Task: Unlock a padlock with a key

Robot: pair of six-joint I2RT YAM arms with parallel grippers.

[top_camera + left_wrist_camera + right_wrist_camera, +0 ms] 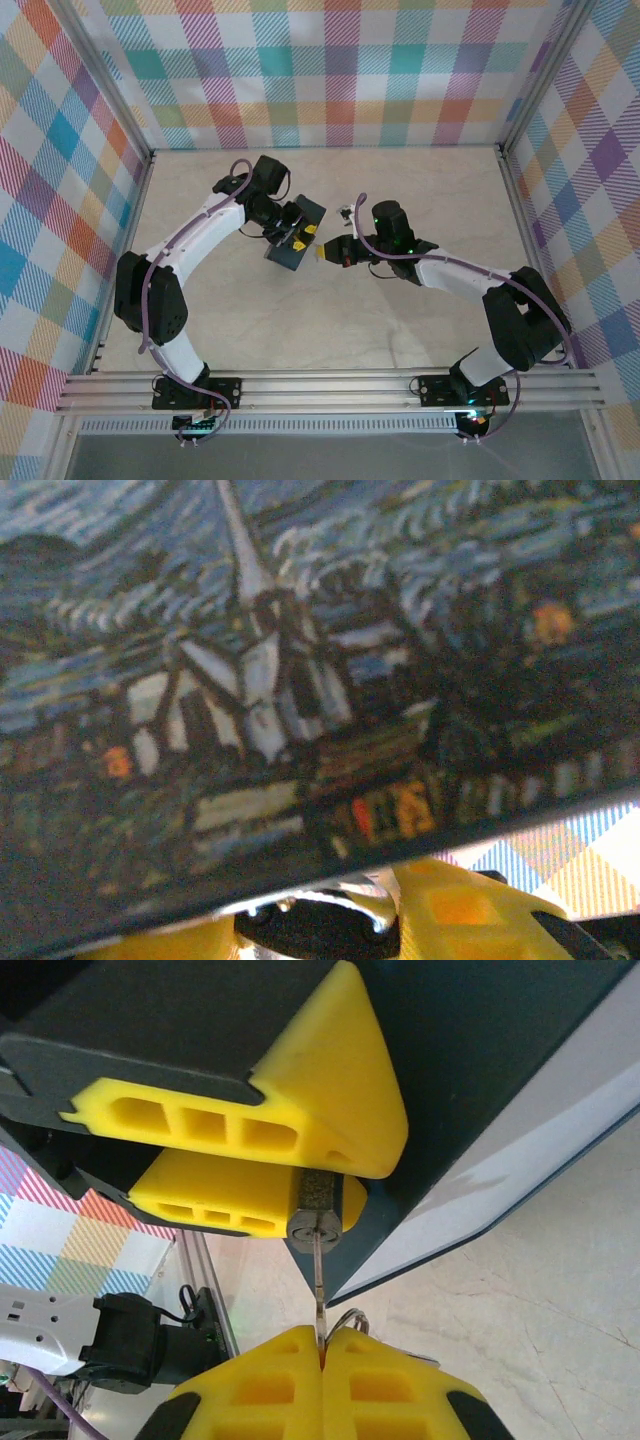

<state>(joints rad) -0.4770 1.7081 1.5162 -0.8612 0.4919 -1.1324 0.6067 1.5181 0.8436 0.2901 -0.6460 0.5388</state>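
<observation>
Plaid walls [340,70] all round and a pale, stone-look bench [330,330] underneath. Both arms are leaning in to meet at the middle, the left arm [190,240] curling in from one side and the right arm [470,280] from the other. Biggest thing between them is the dark blue tin [300,680], its painted night-sky face right up against the left wrist camera and its body just beside the left claw [300,236]. That left claw is clenched on the padlock [318,1205], with the little dark body pinched between two yellow fingers [250,1110] and its keyhole end facing the right claw. Close beneath is the right claw [322,1345], its pads pressed together, grasping the key [318,1280]. The thin grey blade stands straight up from the claw, its tip touching the padlock's keyhole. A wire loop of the key shows just beside the pads.
</observation>
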